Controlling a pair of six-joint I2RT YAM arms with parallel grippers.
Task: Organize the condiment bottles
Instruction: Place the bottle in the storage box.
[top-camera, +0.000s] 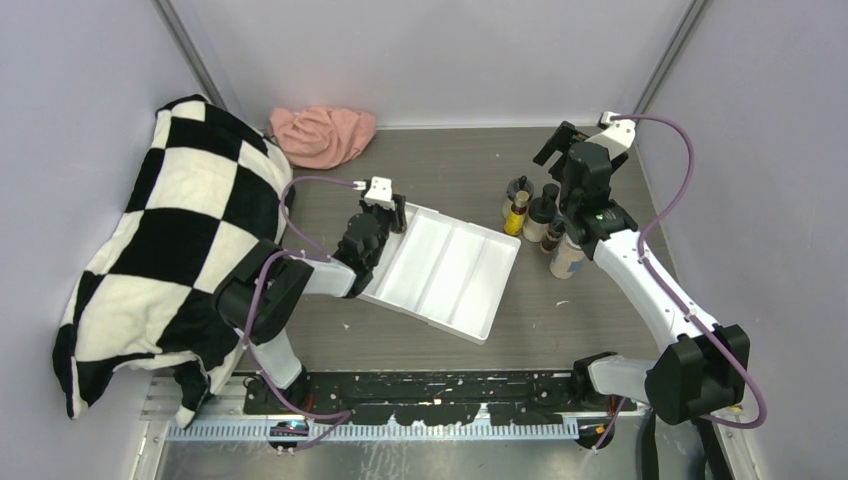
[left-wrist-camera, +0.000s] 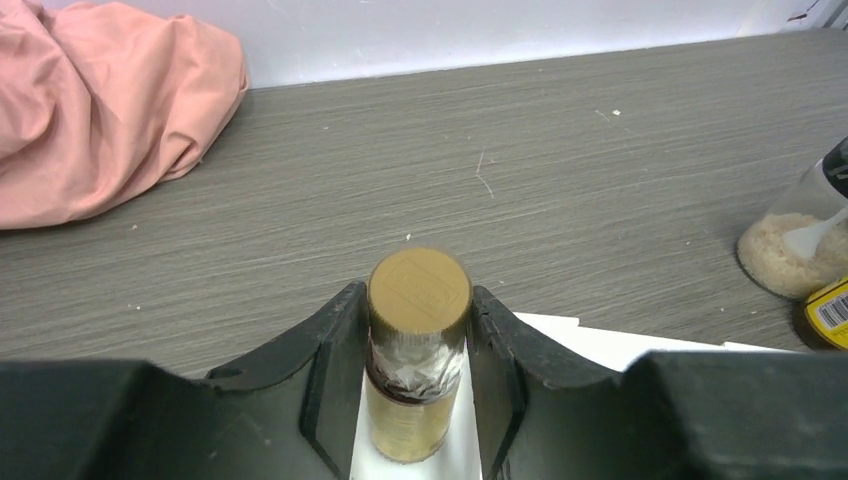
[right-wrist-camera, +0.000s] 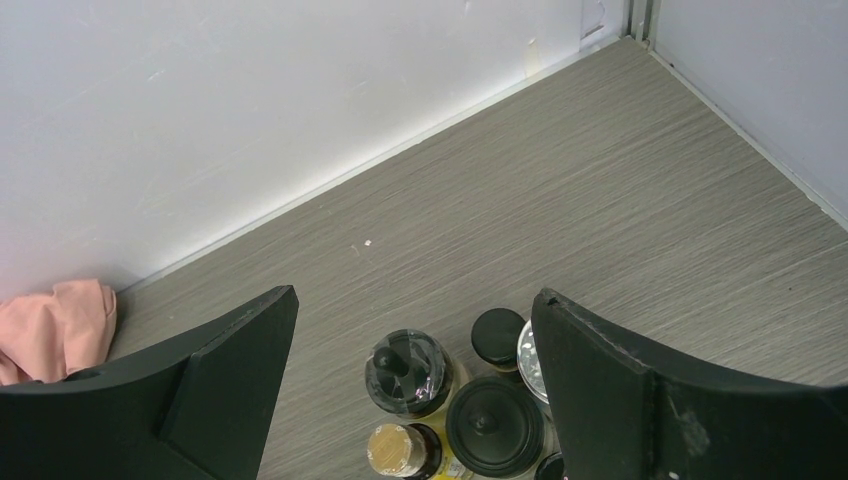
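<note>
The bench (top-camera: 560, 330) carries a white divided tray (top-camera: 455, 270). The remaining condiment bottles (top-camera: 535, 215) cluster right of the tray. The right wrist view shows their lids below the right gripper (right-wrist-camera: 415, 300), jaws wide apart. Only the left wrist view shows the left gripper (left-wrist-camera: 418, 310) jaws clamped on a brown-capped yellow bottle (left-wrist-camera: 418, 285) over the tray's edge.

Eight small condiment bottles and jars (right-wrist-camera: 495, 420) counted in view.
Six lids cluster together; one slim yellow bottle with a tan cap (left-wrist-camera: 417, 340) stands with them. Also one white three-compartment plastic tray (top-camera: 450, 270), one crumpled pink cloth (top-camera: 322, 135) and one black-and-white checked fabric (top-camera: 170, 240).
</note>
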